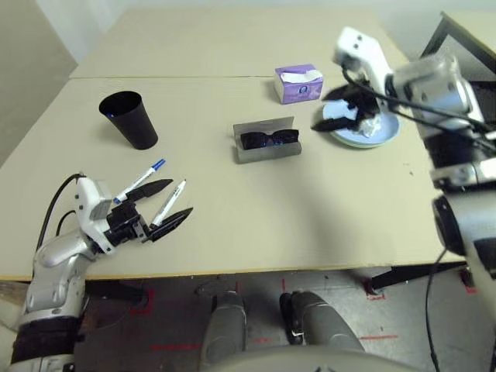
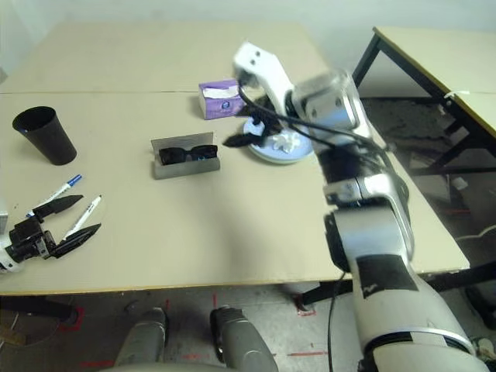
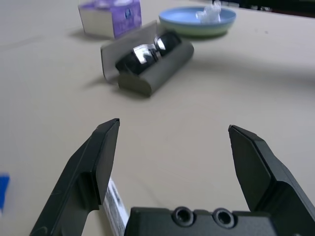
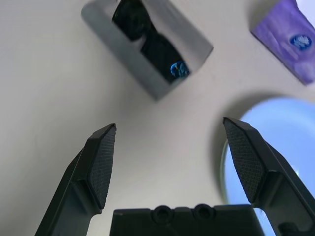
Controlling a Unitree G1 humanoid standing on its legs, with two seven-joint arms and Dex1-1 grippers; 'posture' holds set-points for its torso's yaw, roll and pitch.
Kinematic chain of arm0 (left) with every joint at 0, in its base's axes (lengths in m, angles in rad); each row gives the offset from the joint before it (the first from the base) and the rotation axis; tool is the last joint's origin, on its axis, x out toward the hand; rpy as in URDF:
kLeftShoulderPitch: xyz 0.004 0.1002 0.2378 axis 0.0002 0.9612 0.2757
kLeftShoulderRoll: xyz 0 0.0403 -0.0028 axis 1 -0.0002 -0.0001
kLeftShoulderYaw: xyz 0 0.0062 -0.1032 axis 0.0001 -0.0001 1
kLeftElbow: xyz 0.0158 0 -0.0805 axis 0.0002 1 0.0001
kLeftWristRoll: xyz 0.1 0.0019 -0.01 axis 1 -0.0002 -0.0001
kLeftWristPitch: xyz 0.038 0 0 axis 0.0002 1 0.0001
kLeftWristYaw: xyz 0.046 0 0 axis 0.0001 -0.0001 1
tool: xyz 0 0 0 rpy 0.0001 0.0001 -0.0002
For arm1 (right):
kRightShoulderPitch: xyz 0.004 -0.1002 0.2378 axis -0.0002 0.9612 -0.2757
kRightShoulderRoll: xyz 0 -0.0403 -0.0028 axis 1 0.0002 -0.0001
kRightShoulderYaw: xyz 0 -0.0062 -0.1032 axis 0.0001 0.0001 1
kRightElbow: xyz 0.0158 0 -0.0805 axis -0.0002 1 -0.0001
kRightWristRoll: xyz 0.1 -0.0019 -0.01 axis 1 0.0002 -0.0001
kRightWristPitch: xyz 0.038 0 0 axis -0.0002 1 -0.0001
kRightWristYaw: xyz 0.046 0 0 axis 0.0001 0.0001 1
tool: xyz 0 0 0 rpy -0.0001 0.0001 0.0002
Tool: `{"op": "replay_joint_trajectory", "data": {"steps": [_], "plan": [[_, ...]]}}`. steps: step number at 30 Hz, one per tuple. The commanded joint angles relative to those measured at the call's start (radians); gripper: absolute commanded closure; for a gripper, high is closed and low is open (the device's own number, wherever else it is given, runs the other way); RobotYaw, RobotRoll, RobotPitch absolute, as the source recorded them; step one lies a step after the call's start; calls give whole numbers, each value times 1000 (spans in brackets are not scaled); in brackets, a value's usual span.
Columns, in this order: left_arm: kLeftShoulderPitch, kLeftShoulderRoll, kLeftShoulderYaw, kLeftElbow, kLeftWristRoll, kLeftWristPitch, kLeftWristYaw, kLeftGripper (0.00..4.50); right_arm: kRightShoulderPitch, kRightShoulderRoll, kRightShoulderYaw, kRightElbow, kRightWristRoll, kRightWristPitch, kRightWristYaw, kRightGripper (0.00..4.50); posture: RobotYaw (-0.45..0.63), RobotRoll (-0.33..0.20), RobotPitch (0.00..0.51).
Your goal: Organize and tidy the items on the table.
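My left gripper [image 1: 178, 198] hovers open near the table's front left edge, and the black-capped marker [image 1: 165, 207] lies between its fingers. Just to its left lies the blue-capped marker [image 1: 140, 180]. Behind them stands the black cup [image 1: 129, 118]. At mid-table the grey glasses case [image 1: 267, 141] lies open with the black sunglasses [image 1: 269, 139] inside. My right gripper [image 1: 335, 110] hovers open at the left rim of the stacked light-blue and light-green plates [image 1: 385, 132]. The crumpled tissue [image 1: 367, 124] lies on the top plate.
A purple tissue box [image 1: 299, 84] stands behind the case, near the thin seam of the beige table [image 1: 232, 232]. A second table with dark legs [image 2: 434, 54] stands off to the right. Bare tabletop lies in front of the case.
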Motion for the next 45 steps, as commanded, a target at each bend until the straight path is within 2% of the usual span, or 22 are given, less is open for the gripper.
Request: {"op": "replay_joint_trajectory", "data": {"steps": [1, 5, 8, 12, 15, 22, 26, 30, 34, 39, 45], "plan": [[-40, -12, -21, 17, 44, 6, 56, 0, 99, 7, -74, -113, 74, 3, -82, 60, -51, 0, 146], [-74, -22, -32, 20, 52, 20, 90, 0, 219, 78, -139, -176, 139, -5, -212, 60, -60, 0, 149], [-85, -22, -34, 21, 57, 28, 103, 0, 251, 103, -142, -217, 168, 30, -269, 60, -62, 0, 151], [-120, -20, -24, 33, 60, 45, 141, 0, 258, 119, -139, -220, 184, 74, -350, 60, -53, 0, 153], [-148, -25, -16, 44, 61, 63, 184, 0, 246, 164, -130, -228, 220, 113, -395, 60, -55, 0, 154], [-156, -34, -27, 37, 72, 72, 221, 0, 213, 238, -33, -165, 235, 110, -429, 60, -42, 0, 157], [-141, -40, -24, 17, 67, 75, 226, 0, 173, 273, 12, -87, 238, 98, -429, 60, -40, 0, 158], [-108, -36, -21, -32, 22, 103, 187, 0, 118, 303, 49, 33, 229, 59, -423, 60, -35, 0, 162], [-55, 16, -9, -53, -35, 148, 71, 0, 42, 331, 84, 170, 209, -14, -408, 60, -27, 0, 166], [-28, 89, 26, -4, -46, 134, -26, 0, -63, 370, 93, 355, 185, -116, -402, 60, -18, 0, 169], [-14, 100, 49, -8, -42, 118, -50, 0, -125, 389, 80, 495, 173, -186, -391, 60, -10, 0, 169]]}}
